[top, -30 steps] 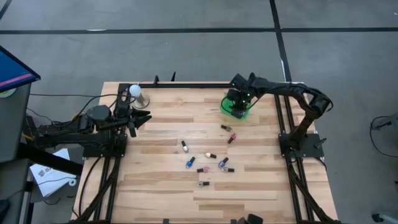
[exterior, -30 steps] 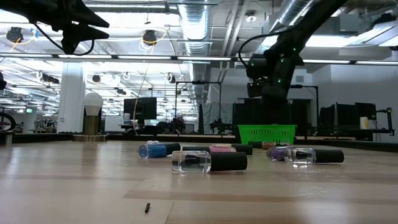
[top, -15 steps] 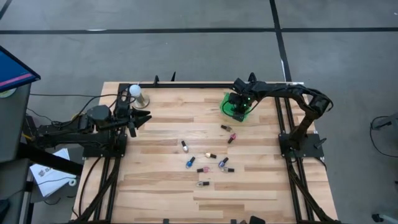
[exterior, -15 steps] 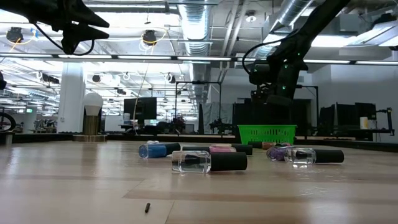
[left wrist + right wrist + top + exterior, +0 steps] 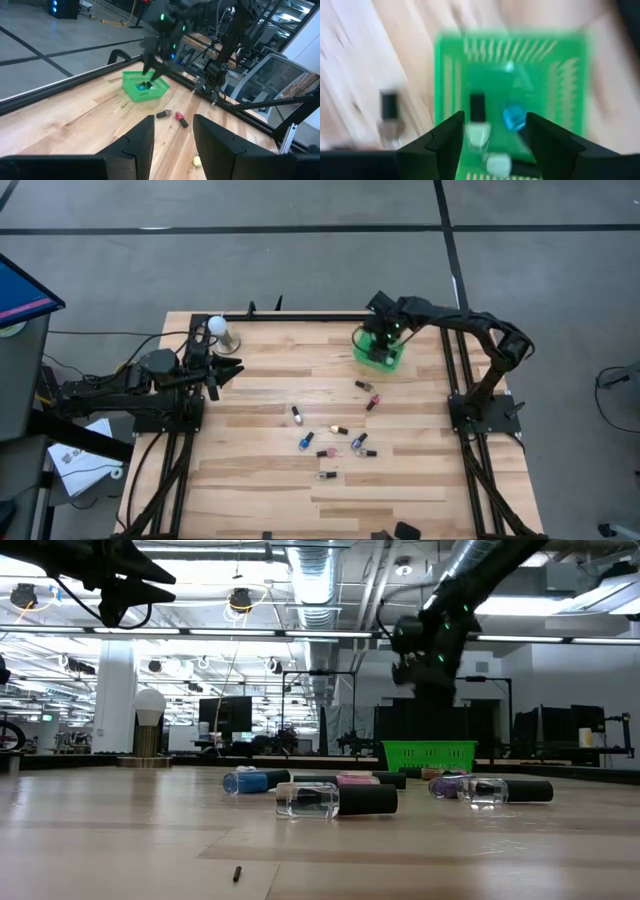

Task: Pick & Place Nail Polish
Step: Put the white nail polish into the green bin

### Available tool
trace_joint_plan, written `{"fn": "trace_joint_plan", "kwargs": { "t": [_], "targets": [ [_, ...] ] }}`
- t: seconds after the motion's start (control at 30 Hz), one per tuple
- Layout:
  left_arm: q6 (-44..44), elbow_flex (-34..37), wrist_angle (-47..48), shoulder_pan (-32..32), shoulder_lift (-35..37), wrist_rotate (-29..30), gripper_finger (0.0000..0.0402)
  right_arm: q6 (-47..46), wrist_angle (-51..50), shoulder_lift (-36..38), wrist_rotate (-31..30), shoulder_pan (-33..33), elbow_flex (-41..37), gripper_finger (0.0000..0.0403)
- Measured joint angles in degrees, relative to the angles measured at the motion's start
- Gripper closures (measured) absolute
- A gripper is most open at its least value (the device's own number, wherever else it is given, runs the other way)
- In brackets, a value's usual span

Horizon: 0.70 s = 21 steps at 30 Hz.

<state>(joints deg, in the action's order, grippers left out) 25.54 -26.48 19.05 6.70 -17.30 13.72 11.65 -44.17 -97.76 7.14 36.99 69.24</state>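
Grey shop floor all around, and the pale wooden-plank desk (image 5: 260, 480) sits mid-frame in the high view. By my read we're only partway through. The small green plastic mesh basket (image 5: 379, 352) at the upper right of the desk already has a few of the tiny nail polish bottles (image 5: 479, 131) in it: my right wrist view shows a pale one with a dark cap, a blue one and another pale one lying on the basket floor.

The right gripper (image 5: 382, 333) hangs just over the basket, fingers (image 5: 446, 145) apart with nothing between them, so that drop looks done.

Still to go: a scatter of loose bottles (image 5: 330, 438) lying on their sides around the lower middle of the desk, two nearer the basket. I count eight or so, hard to be exact.

The left gripper (image 5: 222, 369) waits at the upper left beside the white ball-topped stand (image 5: 219, 330), fingers (image 5: 140, 145) apart, holding nothing.
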Motion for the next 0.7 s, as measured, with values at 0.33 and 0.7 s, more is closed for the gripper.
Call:
{"fn": "trace_joint_plan", "kwargs": {
  "t": [0.33, 0.7],
  "targets": [
    [-0.13, 0.0, 0.0, 0.01, 0.0, 0.02, 0.027, -11.77, -0.17, 0.02, -9.84, -13.59, 14.97, 0.0215],
    [-5.06, 0.0, 0.01, 0.02, 1.03, -0.22, 0.027, -35.55, 9.8, -3.57, -18.99, -31.07, 15.28, 0.0179]
  ]
}}
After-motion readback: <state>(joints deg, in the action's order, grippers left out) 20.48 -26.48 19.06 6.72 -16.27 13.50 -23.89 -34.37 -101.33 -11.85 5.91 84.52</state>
